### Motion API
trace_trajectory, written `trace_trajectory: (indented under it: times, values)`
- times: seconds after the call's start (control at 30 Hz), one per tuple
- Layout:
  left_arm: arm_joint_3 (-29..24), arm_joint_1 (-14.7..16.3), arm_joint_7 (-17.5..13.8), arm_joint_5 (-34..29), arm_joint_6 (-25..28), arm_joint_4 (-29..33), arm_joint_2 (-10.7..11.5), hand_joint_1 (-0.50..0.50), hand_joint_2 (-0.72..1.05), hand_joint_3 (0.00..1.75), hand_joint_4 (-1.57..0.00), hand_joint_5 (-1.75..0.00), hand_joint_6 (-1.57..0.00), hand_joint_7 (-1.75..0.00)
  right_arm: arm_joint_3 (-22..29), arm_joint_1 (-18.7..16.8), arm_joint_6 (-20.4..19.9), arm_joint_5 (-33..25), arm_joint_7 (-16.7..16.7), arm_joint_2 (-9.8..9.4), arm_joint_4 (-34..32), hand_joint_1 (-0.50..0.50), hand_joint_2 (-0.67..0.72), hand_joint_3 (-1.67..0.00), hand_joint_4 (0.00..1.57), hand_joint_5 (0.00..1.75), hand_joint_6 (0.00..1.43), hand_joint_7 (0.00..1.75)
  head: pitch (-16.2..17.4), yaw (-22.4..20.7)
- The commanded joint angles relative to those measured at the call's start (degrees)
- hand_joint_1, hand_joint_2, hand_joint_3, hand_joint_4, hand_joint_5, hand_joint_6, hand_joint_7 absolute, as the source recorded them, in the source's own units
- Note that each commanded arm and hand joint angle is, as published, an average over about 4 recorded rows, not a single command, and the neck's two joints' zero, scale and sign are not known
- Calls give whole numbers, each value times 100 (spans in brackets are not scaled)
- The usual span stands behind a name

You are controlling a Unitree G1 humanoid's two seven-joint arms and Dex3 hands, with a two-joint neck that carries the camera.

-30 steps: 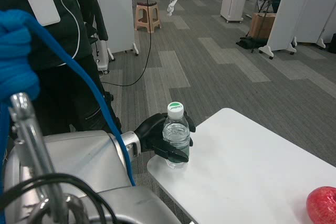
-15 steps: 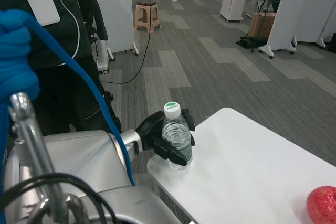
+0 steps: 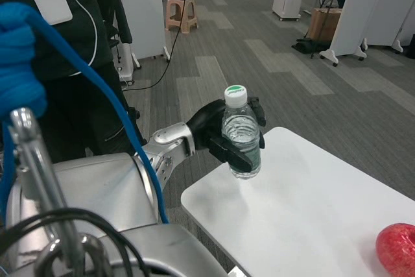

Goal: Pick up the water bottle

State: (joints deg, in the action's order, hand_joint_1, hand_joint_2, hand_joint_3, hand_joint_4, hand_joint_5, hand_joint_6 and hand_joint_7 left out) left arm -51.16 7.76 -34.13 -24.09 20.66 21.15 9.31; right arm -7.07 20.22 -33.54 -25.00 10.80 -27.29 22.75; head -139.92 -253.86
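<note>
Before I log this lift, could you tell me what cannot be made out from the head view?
- Right hand: not in the head view at all.
- Red object: cut off by the right and bottom edges.
- Cap print of the water bottle: too small to read.
- Left hand: its palm is hidden behind the bottle.
- Person: cut off by the top edge.

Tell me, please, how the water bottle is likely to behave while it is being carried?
The water bottle looks clear, thin plastic, so it may flex under the left hand. It seems mostly full, hence fairly heavy. Tall and narrow, it could tip when set down.

red fruit point(image 3: 397, 249), stool point(image 3: 181, 12), standing person point(image 3: 71, 37)
</note>
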Motion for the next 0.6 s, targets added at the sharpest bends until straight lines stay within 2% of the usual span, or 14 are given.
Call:
trace_trajectory:
  times: [0.03,0.2,0.23,0.3,0.33,0.43,0.5,0.6]
  values:
    - [84,-289,115,8,213,217,275,47,43,0,-123,-175,-120,-168,46,-36,-111,-31,10,20,-31,-46,53,0,0,0,0,0,20,467]
    - [366,-790,223,278,606,329,576,48,43,2,-122,-175,-121,-168,30,-40,-135,-31,6,40,-25,-46,53,0,0,0,0,0,212,1529]
    - [456,-928,216,438,681,333,635,47,43,0,-124,-175,-122,-168,30,-40,-135,-38,-21,44,-14,-46,53,0,0,0,0,0,249,1800]
    - [660,-1220,192,779,815,335,723,46,45,0,-126,-175,-125,-168,28,-38,-135,-60,-95,49,4,-46,53,0,0,0,0,0,256,2061]
    - [774,-1374,174,959,874,333,752,46,45,2,-127,-175,-126,-168,26,-36,-135,-75,-144,49,10,-46,53,0,0,0,0,0,285,2469]
    - [1102,-1807,111,1399,922,276,745,46,47,7,-127,-175,-128,-168,21,-23,-135,-88,-267,51,4,-46,53,0,0,0,0,0,299,3693]
    - [1322,-2082,42,1704,922,177,723,46,49,2,-128,-175,-128,-168,17,-1,-135,-88,-359,42,-1,-46,53,0,0,0,0,0,260,4137]
    - [1649,-2442,-37,2106,922,-32,668,44,49,4,-131,-175,-128,-168,8,30,-140,-71,-491,40,-12,-46,53,0,0,0,0,0,241,4899]
